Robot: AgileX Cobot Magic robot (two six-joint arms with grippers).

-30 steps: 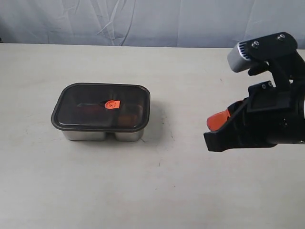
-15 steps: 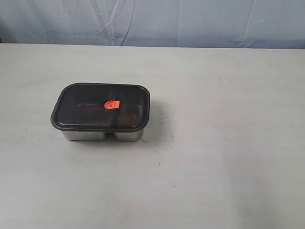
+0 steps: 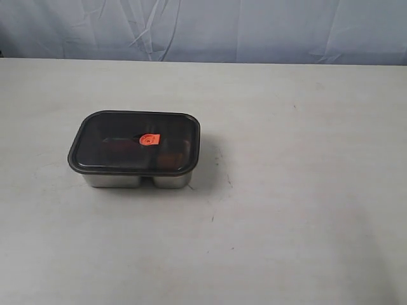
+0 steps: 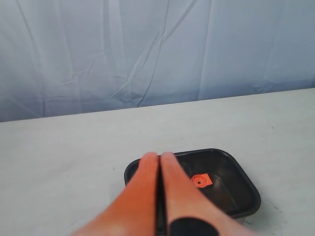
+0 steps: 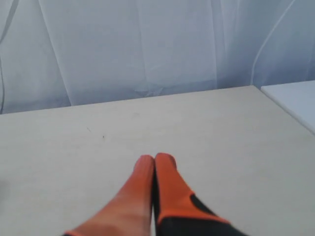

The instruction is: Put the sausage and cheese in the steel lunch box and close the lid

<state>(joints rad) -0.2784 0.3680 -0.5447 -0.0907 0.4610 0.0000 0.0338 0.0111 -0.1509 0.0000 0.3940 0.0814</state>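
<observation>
Lunch box (image 3: 114,180), lidded, ahead of left gripper (image 4: 160,157)

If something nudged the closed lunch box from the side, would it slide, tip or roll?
Probably slide: the steel lunch box sits low and wide on the table, so tipping seems unlikely. Its shiny walls may be slippery to pinch. The lid looks stiff and lies flat.
</observation>
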